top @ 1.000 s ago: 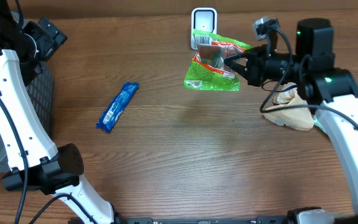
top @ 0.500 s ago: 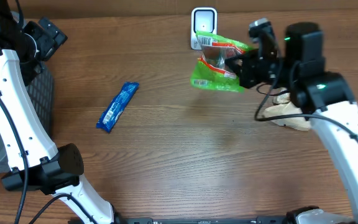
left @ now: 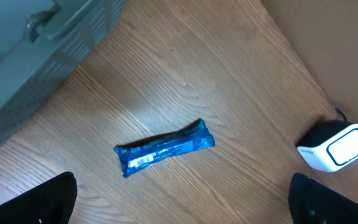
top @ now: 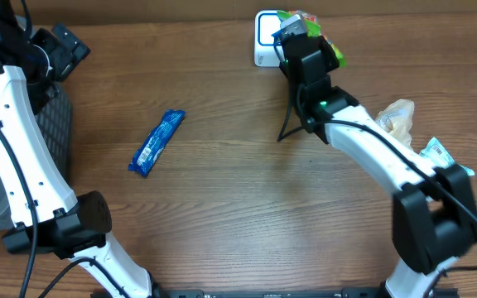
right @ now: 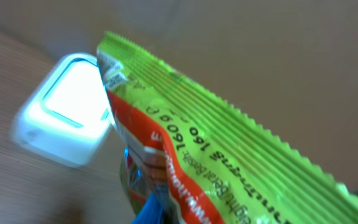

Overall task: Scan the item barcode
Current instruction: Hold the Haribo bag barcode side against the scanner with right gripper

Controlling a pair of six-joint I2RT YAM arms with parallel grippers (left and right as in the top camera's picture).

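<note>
Right wrist view: my right end effector is clenched on the green bag, tilted just beside the scanner; if its coded face angles away, I risk no read.

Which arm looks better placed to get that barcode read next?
Right: the right gripper is shut on the green packet, held at the white scanner. The left gripper hangs open above the blue bar.
</note>
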